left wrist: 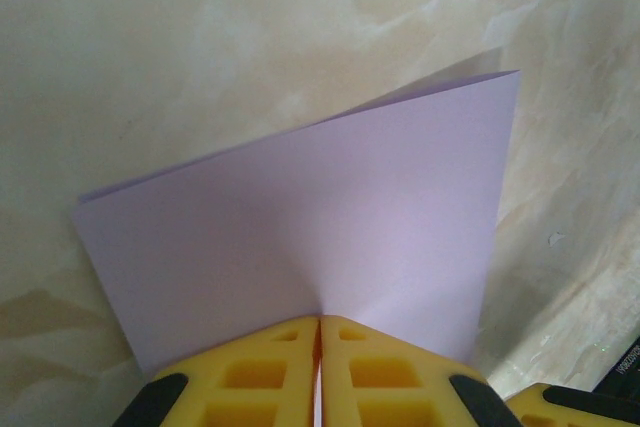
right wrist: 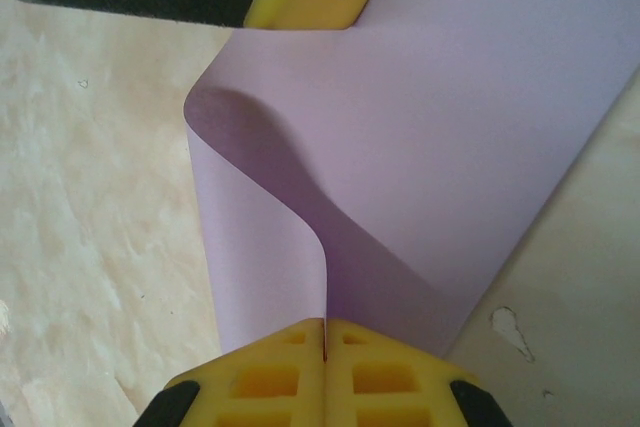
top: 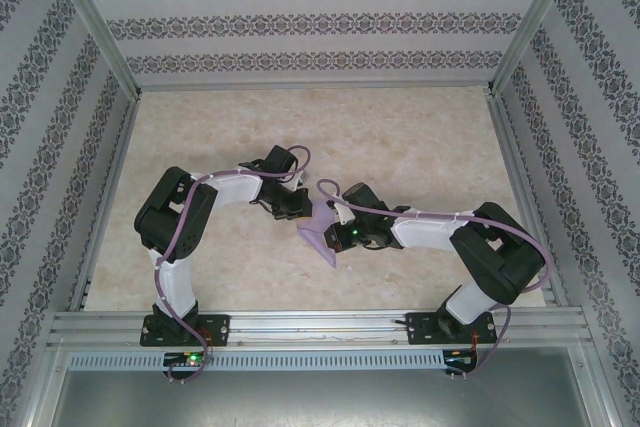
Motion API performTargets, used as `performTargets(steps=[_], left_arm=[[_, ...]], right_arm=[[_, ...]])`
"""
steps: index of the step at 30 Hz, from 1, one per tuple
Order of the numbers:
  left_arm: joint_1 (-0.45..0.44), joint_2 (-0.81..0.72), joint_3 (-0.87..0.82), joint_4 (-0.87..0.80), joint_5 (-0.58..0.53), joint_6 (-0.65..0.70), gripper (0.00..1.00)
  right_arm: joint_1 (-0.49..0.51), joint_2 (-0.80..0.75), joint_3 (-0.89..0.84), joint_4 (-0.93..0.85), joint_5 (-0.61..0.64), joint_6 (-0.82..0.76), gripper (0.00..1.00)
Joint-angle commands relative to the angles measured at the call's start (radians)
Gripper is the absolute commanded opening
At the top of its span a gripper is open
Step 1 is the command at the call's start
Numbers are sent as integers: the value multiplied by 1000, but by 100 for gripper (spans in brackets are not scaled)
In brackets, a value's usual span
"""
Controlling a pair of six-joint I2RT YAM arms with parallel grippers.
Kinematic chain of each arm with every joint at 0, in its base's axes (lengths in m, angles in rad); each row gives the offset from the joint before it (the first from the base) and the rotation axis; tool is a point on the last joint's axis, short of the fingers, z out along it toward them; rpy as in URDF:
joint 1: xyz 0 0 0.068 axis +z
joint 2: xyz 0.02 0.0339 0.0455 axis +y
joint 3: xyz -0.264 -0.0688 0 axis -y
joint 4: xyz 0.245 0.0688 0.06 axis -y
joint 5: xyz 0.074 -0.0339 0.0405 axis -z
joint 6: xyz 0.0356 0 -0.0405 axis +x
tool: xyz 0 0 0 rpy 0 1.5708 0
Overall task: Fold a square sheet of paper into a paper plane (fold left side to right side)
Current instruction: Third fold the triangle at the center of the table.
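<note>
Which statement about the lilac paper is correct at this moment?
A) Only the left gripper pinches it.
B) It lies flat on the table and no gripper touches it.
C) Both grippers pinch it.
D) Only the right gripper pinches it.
C: the left gripper has its yellow jaws shut on an edge of the lilac paper, and the right gripper is likewise shut on an edge of it.

Sheet [right wrist: 450,147]: far edge cut off, R wrist view; near edge behind fingers [right wrist: 295,352]
</note>
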Motion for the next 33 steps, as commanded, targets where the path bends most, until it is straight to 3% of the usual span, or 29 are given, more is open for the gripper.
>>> performTargets(steps=[1, 33], left_arm=[[-10, 44, -2, -33, -72, 20, 9], [-10, 39, -1, -38, -73, 21, 9]], right_arm=[[11, -2, 24, -11, 17, -16, 0], [15, 64, 34, -32, 24, -31, 0]])
